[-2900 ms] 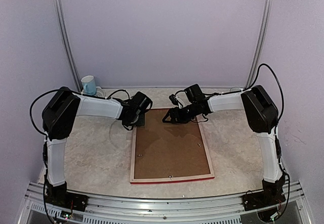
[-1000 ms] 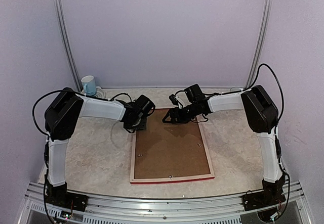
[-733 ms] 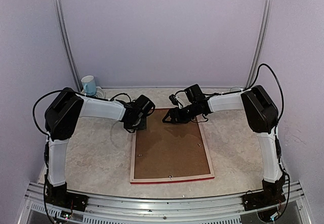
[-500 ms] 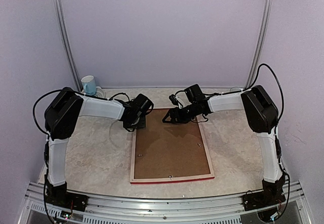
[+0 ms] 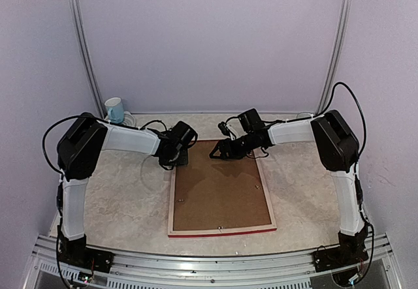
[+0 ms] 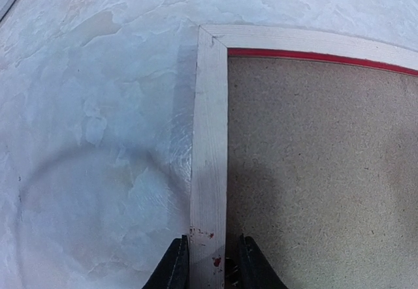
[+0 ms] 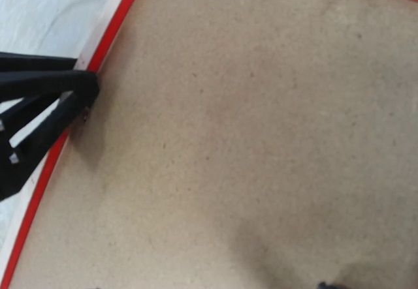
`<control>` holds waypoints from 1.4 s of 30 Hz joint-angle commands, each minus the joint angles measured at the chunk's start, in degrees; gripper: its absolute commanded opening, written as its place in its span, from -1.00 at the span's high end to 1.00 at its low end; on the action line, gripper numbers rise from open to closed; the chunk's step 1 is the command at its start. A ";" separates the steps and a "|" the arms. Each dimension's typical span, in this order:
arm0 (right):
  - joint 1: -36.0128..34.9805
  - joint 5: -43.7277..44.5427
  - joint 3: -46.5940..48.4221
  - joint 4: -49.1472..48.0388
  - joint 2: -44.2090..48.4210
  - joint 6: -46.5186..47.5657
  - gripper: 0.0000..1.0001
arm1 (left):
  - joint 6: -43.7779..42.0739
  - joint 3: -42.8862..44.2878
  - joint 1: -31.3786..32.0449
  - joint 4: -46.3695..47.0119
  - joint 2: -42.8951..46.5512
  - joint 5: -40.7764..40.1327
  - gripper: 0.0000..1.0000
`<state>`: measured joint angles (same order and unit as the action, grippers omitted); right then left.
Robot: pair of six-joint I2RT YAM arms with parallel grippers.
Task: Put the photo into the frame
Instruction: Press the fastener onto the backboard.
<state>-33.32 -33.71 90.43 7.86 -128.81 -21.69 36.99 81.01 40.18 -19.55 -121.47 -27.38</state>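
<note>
The frame lies face down on the marbled surface, its pale wood back upward and a thin red line showing along its near edge and inner lip. A brown backing board fills its opening. The photo shows in none of the 3 views; if it is already in, it sits hidden under that board. The left fingers straddle the left rail near the far-left corner, 1 on the outer side and 1 on the inner, not clenched on the wood. The right fingers are open over the board, clear of the red inner lip. The frame looks light, stiff and thin, so it probably slides easily on this smooth surface and may twist if lifted by 1 corner; a rail is the sound place to hold. The board looks thin, best worked at its edge. A blue mug stands well apart.
</note>
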 commanded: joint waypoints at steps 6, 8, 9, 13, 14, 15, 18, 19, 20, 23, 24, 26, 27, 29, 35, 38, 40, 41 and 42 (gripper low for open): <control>-0.34 0.41 -1.30 1.73 -0.93 0.12 -0.41 | -0.34 -1.74 0.16 -1.04 -0.76 2.53 0.65; -0.25 0.49 -1.31 1.79 -0.91 0.24 -0.41 | -0.29 -1.67 0.16 -1.01 -0.62 2.07 0.62; -0.21 0.54 -1.29 1.81 -0.84 0.29 -0.41 | -0.21 -1.66 0.16 -1.09 -0.49 1.76 0.58; 0.00 0.87 -1.16 2.42 0.09 0.80 -0.44 | -0.16 -1.52 0.13 -0.83 0.83 -0.50 0.45; 0.05 1.11 -1.13 2.73 0.60 1.04 -0.46 | -0.21 -1.60 0.15 -0.54 1.64 -1.32 0.41; 0.14 1.42 -1.18 2.84 1.23 1.43 -0.48 | -0.56 -1.71 0.16 0.09 2.32 -1.97 0.37; 0.12 2.71 -1.18 3.57 3.94 2.55 -0.56 | -1.53 -2.14 0.25 1.68 5.69 -4.43 0.25; 0.10 3.18 -1.10 3.90 4.91 2.91 -0.59 | -1.94 -2.06 0.29 2.05 6.99 -5.02 0.21; 0.10 3.66 -1.01 4.22 6.02 3.30 -0.62 | -2.31 -1.89 0.33 2.27 7.71 -5.52 0.16; 0.11 5.68 -0.73 5.75 9.33 4.44 -0.73 | -3.18 -1.44 0.29 2.62 9.81 -6.29 -0.12; 0.12 6.77 -0.62 6.39 10.55 4.98 -0.79 | -3.38 -1.43 0.28 2.60 10.10 -6.30 -0.20; 0.10 10.05 -0.70 7.75 13.01 5.81 -0.98 | -3.58 -1.69 0.42 2.76 10.63 -6.16 -0.47; 0.15 13.40 -0.47 8.84 14.00 6.39 -0.98 | -3.67 -1.85 0.49 2.76 10.66 -6.12 -0.59; 0.45 19.46 0.36 12.23 15.36 7.14 -0.98 | -3.68 -2.48 0.72 2.84 10.43 -6.11 -0.83; 6.42 21.22 -1.80 15.14 16.82 5.56 -0.99 | -4.23 -5.45 1.45 5.52 10.09 -3.83 -0.98; 10.10 19.88 -5.85 12.98 18.03 4.51 -0.98 | -4.30 -6.75 1.63 6.74 10.26 -3.13 -0.98; 11.81 18.95 -7.55 12.24 17.88 3.98 -0.94 | -4.36 -7.77 1.65 7.43 10.49 -2.80 -0.98; 12.39 18.56 -8.32 11.74 17.62 3.80 -0.92 | -4.38 -8.22 1.65 7.76 10.54 -2.73 -0.98; 12.74 18.16 -9.09 11.12 17.28 3.81 -0.90 | -4.33 -8.47 1.65 8.08 10.62 -2.63 -0.98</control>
<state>-22.72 -15.09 84.51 19.49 -112.01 -16.69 33.12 74.19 41.56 -14.09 -111.35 -30.87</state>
